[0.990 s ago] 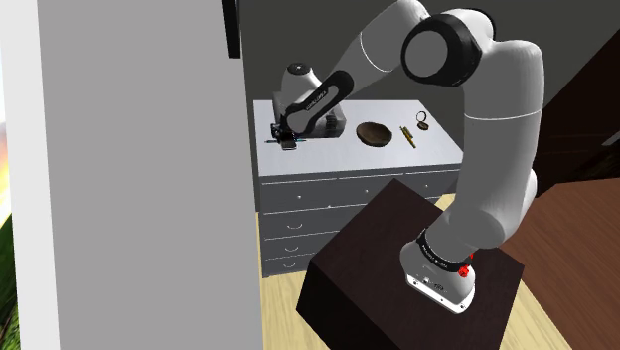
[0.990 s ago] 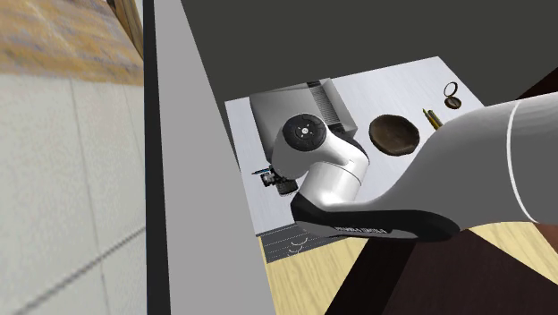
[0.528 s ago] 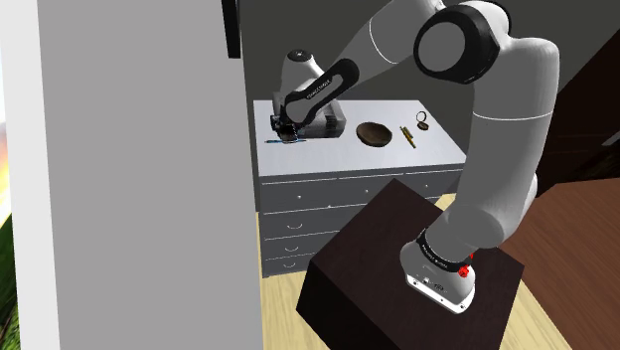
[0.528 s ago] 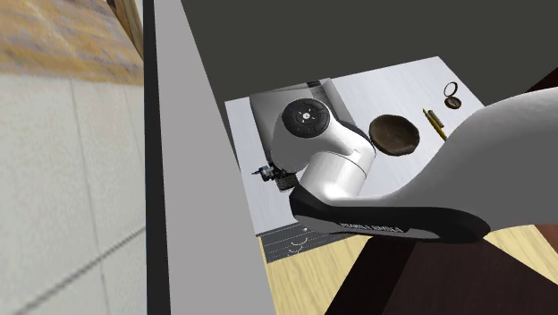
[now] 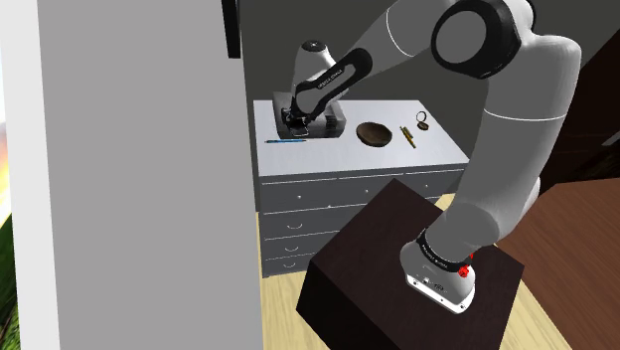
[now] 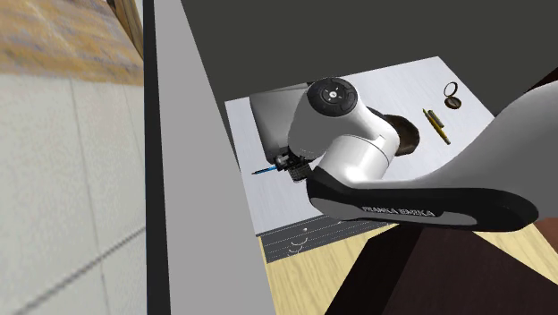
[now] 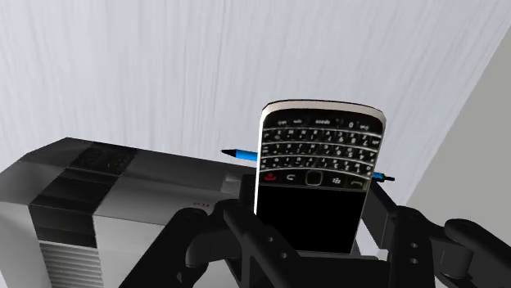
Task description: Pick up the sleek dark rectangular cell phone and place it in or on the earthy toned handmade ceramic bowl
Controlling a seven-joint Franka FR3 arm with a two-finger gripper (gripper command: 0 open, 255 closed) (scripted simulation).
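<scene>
Between the fingers of the all-black hand (image 7: 309, 225), clamped across its long edges at the screen end: the slim black rectangular cell phone with silver rim and small keypad (image 7: 321, 155). Held clear of the pale grey counter (image 5: 437, 149), with a thin blue pen (image 7: 237, 153) lying beneath and a grey boxy console (image 7: 98, 192) just beside. Well off to one side of the hand, the dark brown round bowl (image 5: 375, 133), not yet reached. Probably light and rigid, yet smooth-sided and glass-faced, so liable to slip or pivot. Better pinched near mid-length, and set down gently rather than dropped.
</scene>
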